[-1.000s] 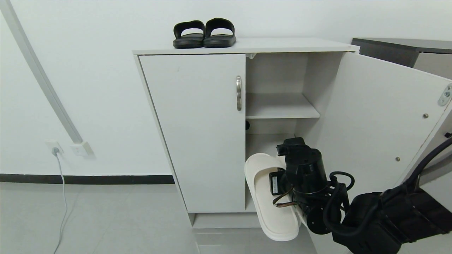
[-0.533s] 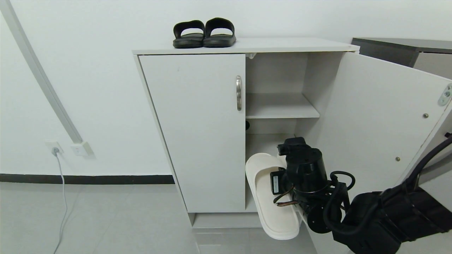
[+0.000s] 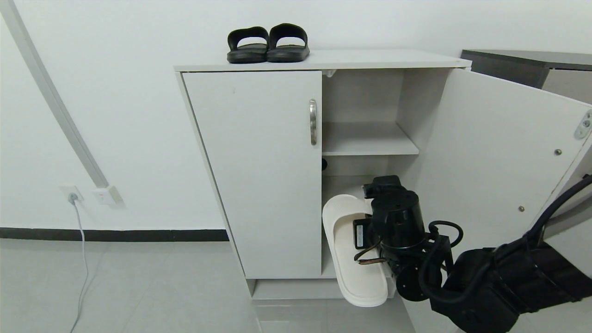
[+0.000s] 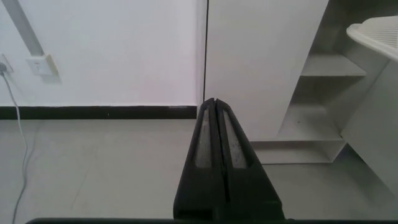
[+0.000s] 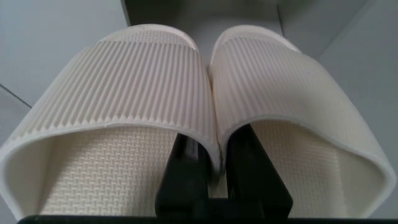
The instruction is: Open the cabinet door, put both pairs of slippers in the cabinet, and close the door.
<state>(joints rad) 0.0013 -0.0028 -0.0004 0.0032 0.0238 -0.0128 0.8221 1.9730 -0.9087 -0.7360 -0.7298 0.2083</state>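
Right gripper (image 5: 214,167) clamps the white slippers (image 3: 354,249) by their inner edges at the open right bay of the cabinet (image 3: 370,59). Left gripper (image 4: 215,140) is closed, empty. Risk: the pair (toes still outside) may snag the left door (image 3: 259,175) edge and slip.

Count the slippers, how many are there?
4. Two black rubber slippers sit side by side atop the white wooden cabinet. Two cream ribbed slippers are pinched together in the right tool at the cabinet's open side. More could hide behind the shut door.
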